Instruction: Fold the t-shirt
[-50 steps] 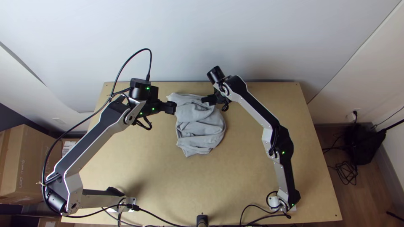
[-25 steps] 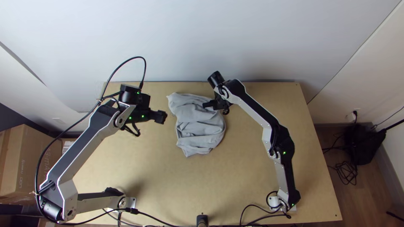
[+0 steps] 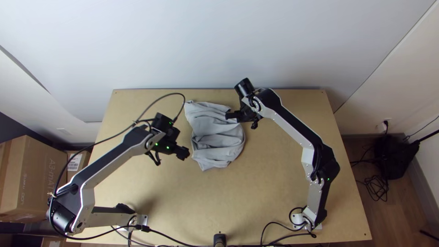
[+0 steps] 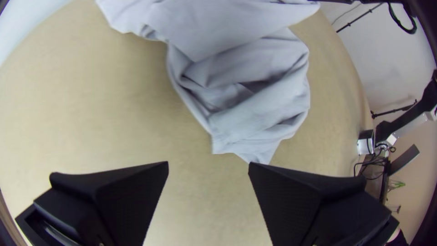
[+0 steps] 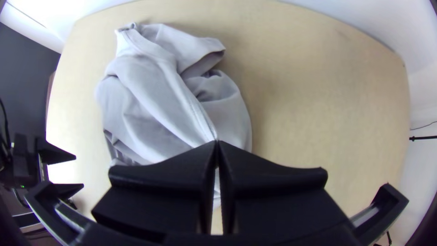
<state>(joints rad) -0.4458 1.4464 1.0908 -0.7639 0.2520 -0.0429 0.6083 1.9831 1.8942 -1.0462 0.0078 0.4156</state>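
Note:
The grey t-shirt (image 3: 215,132) lies bunched and creased on the table's far half. My left gripper (image 3: 184,153) is beside the shirt's left side, not touching it. In the left wrist view the left gripper (image 4: 208,165) stands open with nothing between its fingers, and the shirt (image 4: 259,105) lies beyond the tips. Over the shirt's far right part is my right gripper (image 3: 228,115). In the right wrist view the right gripper (image 5: 217,142) is shut on the shirt (image 5: 150,91), where a raised ridge of cloth runs to its fingertips; the exact part pinched is hidden.
The light wooden table (image 3: 201,206) has bare room in front of the shirt and to its right. A pale wall (image 3: 219,45) stands behind the far edge. Cables (image 3: 173,241) run along the near edge, and cardboard boxes (image 3: 32,178) stand off the left side.
My left gripper first drew back left from the shirt, then came toward the near edge. The right gripper has shifted slightly right and nearer, and the shirt's far part has moved a little right.

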